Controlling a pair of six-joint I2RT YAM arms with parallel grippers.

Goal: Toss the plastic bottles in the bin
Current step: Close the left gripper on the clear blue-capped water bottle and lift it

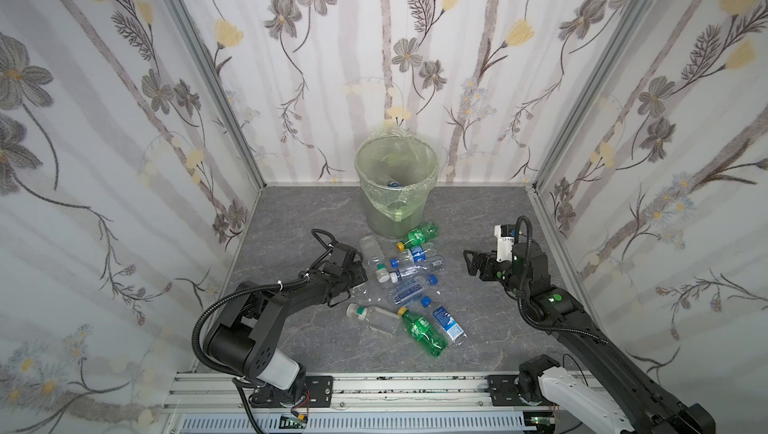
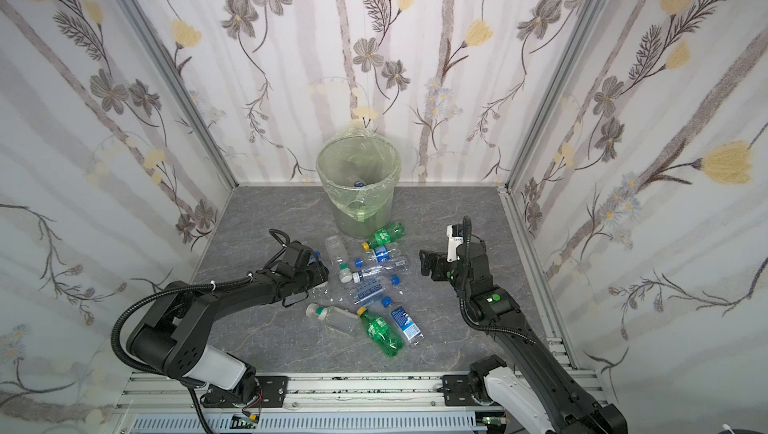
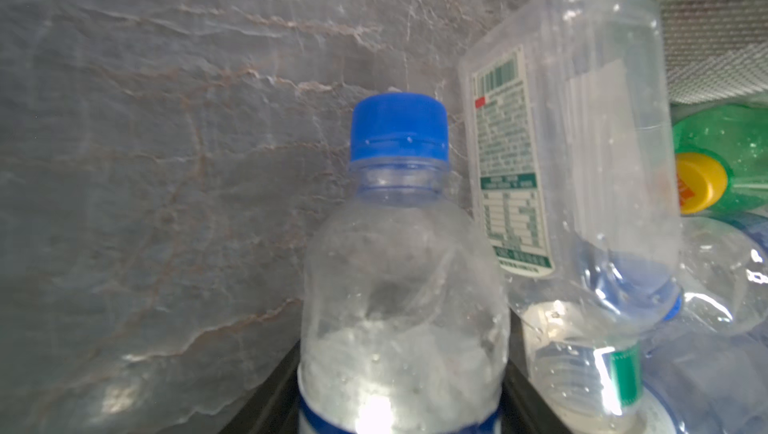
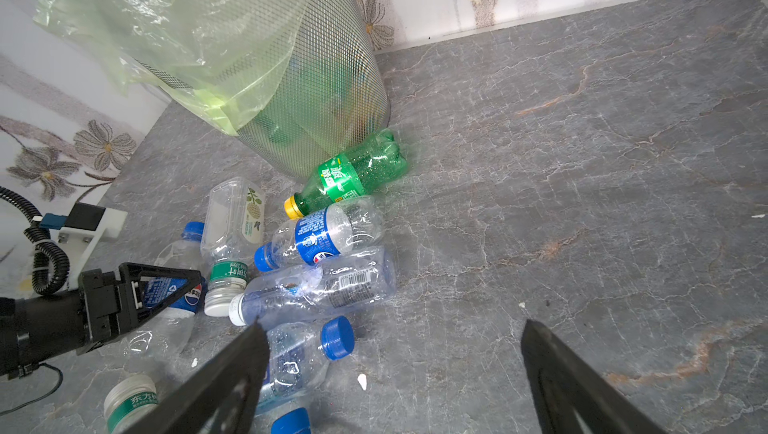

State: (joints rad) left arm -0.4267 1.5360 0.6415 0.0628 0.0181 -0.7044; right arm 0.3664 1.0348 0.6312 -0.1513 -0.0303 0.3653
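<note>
Against the back wall, the bin [image 1: 390,224], with the plastic bottles [image 1: 409,290] heaped on the table [image 1: 291,336] before it. Pinched across the label by the left gripper [image 1: 360,276]: a blue-capped bottle [image 3: 399,286] at the heap's left edge; right gripper [image 4: 392,328] wide apart, empty. Probably light, thin-walled, slick and crushable, so best squeezed gently mid-body.

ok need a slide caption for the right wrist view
Right gripper, jaws open, faces plastic bottles strewn before the bin; left gripper clamps a blue-capped bottle.
</note>
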